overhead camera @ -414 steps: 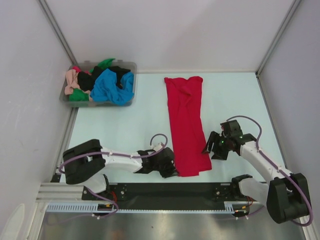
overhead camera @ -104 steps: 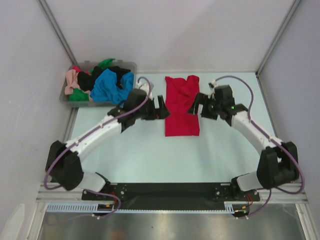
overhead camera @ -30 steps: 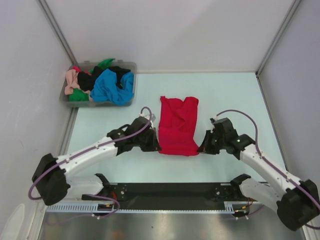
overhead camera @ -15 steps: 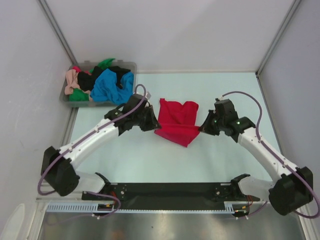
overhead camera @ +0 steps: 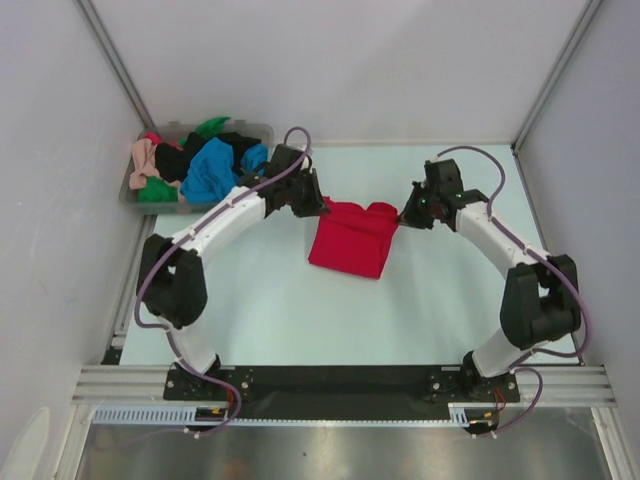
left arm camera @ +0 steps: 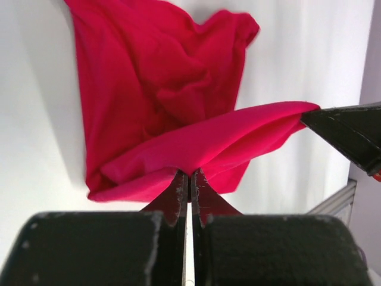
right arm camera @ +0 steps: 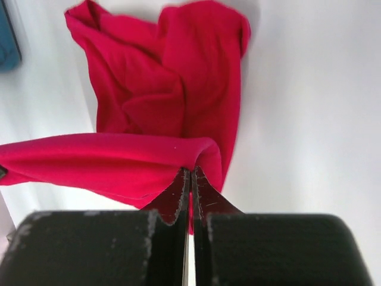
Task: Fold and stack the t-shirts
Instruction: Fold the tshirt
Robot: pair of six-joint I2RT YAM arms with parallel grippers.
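Note:
The red t-shirt [overhead camera: 348,240] lies at mid-table, its lifted edge stretched between both grippers above the crumpled part below. My left gripper [overhead camera: 313,205] is shut on that edge's left corner; in the left wrist view the gripper [left arm camera: 190,176] pinches the red cloth [left arm camera: 161,89]. My right gripper [overhead camera: 404,218] is shut on the right corner, and the right wrist view shows it [right arm camera: 191,173] clamped on the red fold [right arm camera: 107,161]. The other t-shirts [overhead camera: 210,168], blue, black, green and peach-pink, are heaped in the bin.
The clear grey plastic bin [overhead camera: 262,130] stands at the far left corner against the wall. White walls close in the left, back and right sides. A black rail [overhead camera: 330,380] runs along the near edge. The blue shirt [right arm camera: 7,42] shows at the right wrist view's left edge.
Both grippers have carried the red shirt's gripped edge away from the near side toward the back wall, over the rest of the shirt. The shirt now looks shorter.

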